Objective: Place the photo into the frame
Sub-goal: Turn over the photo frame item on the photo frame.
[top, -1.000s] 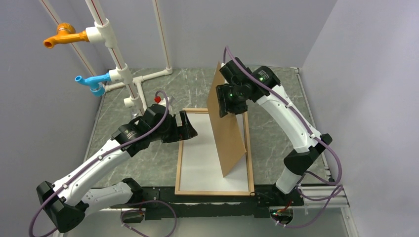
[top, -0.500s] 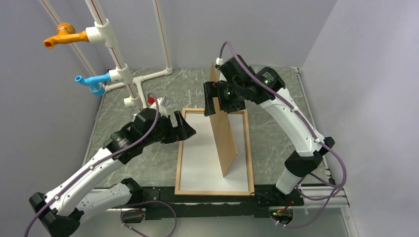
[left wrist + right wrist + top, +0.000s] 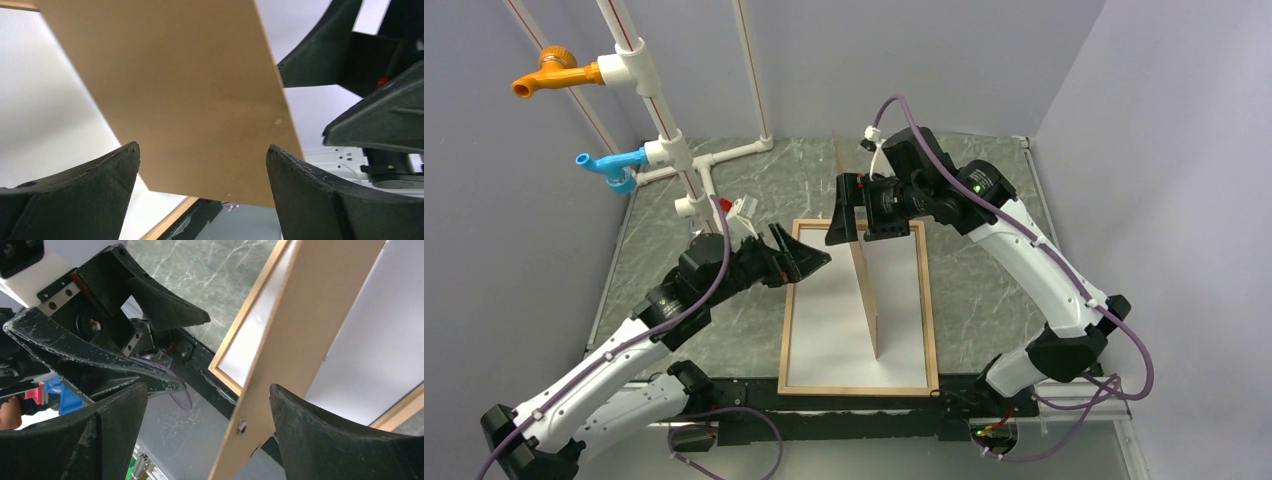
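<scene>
The light-wood frame (image 3: 785, 335) lies flat mid-table, and the photo (image 3: 824, 325) lies inside it with its white back up. A brown backing board (image 3: 865, 290) stands nearly on edge, its lower edge on the photo. My right gripper (image 3: 856, 222) is open and straddles the board's upper part. In the right wrist view the board (image 3: 310, 315) runs close beside one finger of that gripper (image 3: 207, 386); contact cannot be told. My left gripper (image 3: 809, 256) is open at the frame's left strip. In its wrist view (image 3: 201, 146) it faces the board (image 3: 190, 100).
White pipes with an orange tap (image 3: 542, 72) and a blue tap (image 3: 609, 166) stand at the back left. Grey walls close in the left, back and right. A black rail (image 3: 844, 415) runs along the near edge between the arm bases.
My right gripper has opened and let go of the backing board, and it shifted left. The board swung from leaning toward almost upright. My left gripper moved closer to the board.
</scene>
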{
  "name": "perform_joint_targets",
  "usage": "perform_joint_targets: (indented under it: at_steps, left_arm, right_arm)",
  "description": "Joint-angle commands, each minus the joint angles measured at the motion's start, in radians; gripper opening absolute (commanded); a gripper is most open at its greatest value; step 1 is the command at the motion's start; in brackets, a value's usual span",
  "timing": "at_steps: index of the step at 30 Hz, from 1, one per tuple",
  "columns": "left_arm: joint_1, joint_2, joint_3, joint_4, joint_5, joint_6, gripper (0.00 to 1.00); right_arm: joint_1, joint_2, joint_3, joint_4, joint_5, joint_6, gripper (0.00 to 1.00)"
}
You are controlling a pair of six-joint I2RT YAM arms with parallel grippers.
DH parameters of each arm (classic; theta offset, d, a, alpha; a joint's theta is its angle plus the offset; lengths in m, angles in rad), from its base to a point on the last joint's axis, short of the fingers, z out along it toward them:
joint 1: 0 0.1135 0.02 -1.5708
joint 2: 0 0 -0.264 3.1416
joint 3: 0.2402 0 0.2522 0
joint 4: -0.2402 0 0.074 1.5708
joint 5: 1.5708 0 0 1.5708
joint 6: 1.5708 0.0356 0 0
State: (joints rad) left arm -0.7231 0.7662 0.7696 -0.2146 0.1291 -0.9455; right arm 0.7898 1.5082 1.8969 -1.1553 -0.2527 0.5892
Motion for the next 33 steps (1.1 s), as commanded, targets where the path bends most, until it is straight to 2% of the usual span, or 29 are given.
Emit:
perform_joint_targets:
  at_steps: [1,9,12,14,17,20,28,33]
  left_arm:
    - [-0.002,0.021,-0.018,0.181,0.077,-0.036,0.99]
    - [0.000,0.025,-0.035,0.180,0.056,-0.051,0.99]
    - [-0.001,0.020,-0.023,0.097,0.008,-0.060,0.99]
    - [0.000,0.021,-0.005,0.006,-0.047,-0.068,0.96]
    - [0.000,0.031,0.007,-0.091,-0.116,-0.064,0.79]
    - [-0.001,0.050,-0.022,-0.095,-0.126,-0.066,0.59]
    - [-0.001,0.113,-0.040,-0.099,-0.167,-0.063,0.17]
    - [0.000,0.094,0.000,-0.140,-0.169,-0.033,0.03]
  right_arm:
    - [0.000,-0.053,-0.042,0.124,-0.069,0.028,0.94]
    - [-0.045,-0.107,-0.117,0.144,-0.060,0.024,0.95]
    - [-0.067,-0.126,-0.164,0.164,-0.077,0.024,0.95]
    - [-0.086,-0.141,-0.197,0.180,-0.094,0.025,0.95]
    - [-0.116,-0.164,-0.248,0.206,-0.120,0.026,0.95]
    - [-0.144,-0.189,-0.300,0.234,-0.154,0.029,0.95]
    - [-0.203,-0.235,-0.405,0.266,-0.188,0.016,0.95]
    - [-0.252,-0.260,-0.479,0.263,-0.183,-0.015,0.95]
